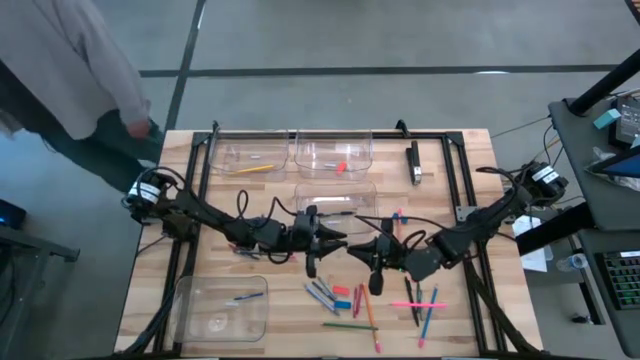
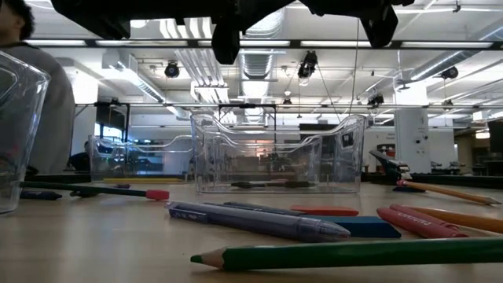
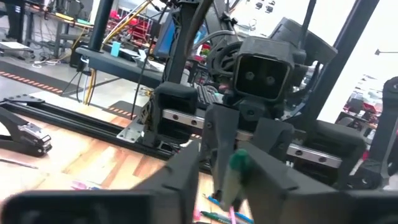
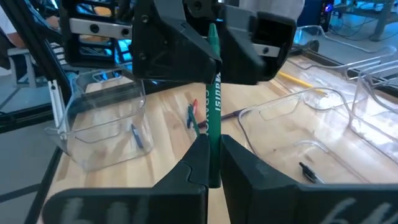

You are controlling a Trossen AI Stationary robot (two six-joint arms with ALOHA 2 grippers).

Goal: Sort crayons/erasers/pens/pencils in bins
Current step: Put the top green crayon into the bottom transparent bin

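Note:
Both arms meet above the middle of the table. A green crayon (image 4: 214,106) with pale lettering spans the gap between them, lifted clear. My right gripper (image 4: 213,146) (image 1: 368,250) comes in from the table's right and is shut on one end. My left gripper (image 3: 230,171) (image 1: 338,240) comes in from the left, and its dark fingers (image 4: 186,46) close around the other end. Four clear bins stand on the table: far left (image 1: 255,157) with a yellow pencil, far middle (image 1: 335,153) with a red eraser, centre (image 1: 335,195) with a pen, near left (image 1: 222,305) with a blue stick. My left gripper pinches the crayon's end (image 3: 237,163) between its two fingers, coming about level from the table's left. The crayon sticks out past the fingertips toward the other arm, clear of the table. My right gripper pinches the opposite end (image 4: 214,171) between its two fingers, about level from the table's right. The crayon runs along the fingers and out ahead of them.
Loose crayons, pens and pencils lie on the near half of the table (image 1: 340,298) (image 1: 420,302), right under the grippers. A black oblong block (image 1: 413,162) lies at the far right. A person (image 1: 80,60) stands beyond the far left corner.

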